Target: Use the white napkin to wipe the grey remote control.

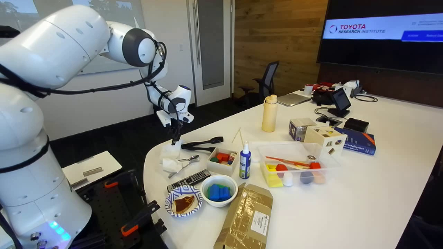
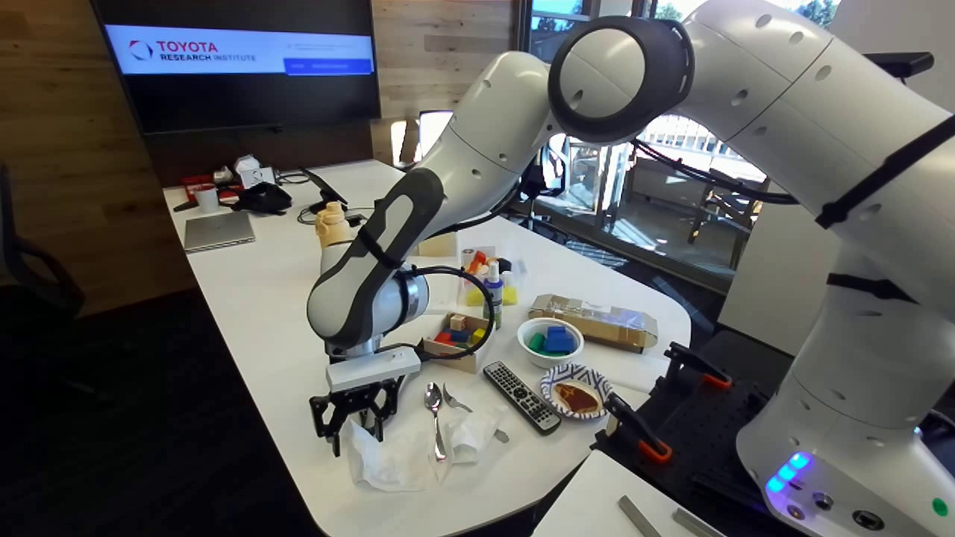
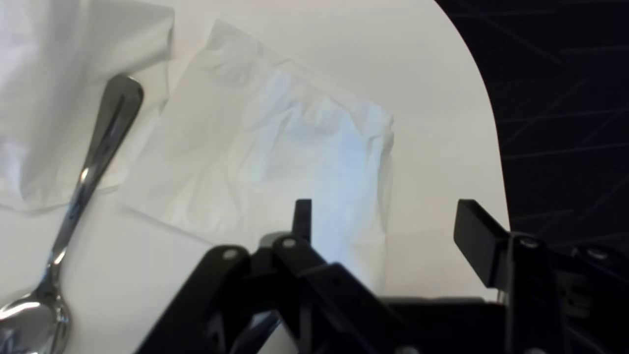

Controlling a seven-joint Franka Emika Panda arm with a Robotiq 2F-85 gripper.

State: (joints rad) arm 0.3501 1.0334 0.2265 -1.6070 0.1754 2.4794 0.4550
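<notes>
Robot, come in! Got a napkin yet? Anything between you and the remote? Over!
Gripper open at a white napkin, nothing gripped yet. Remote lying beside the patterned plate. Spoon and second napkin in between.

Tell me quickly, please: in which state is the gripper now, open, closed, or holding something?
Gripper: open, jaws well apart, holding nothing; a white napkin lies close to it, not gripped.

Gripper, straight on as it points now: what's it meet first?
Likely the white napkin beneath it. The gripper points down at its edge, one finger seemingly over napkin, the other over the table. Gap unclear; contact possible already.
</notes>
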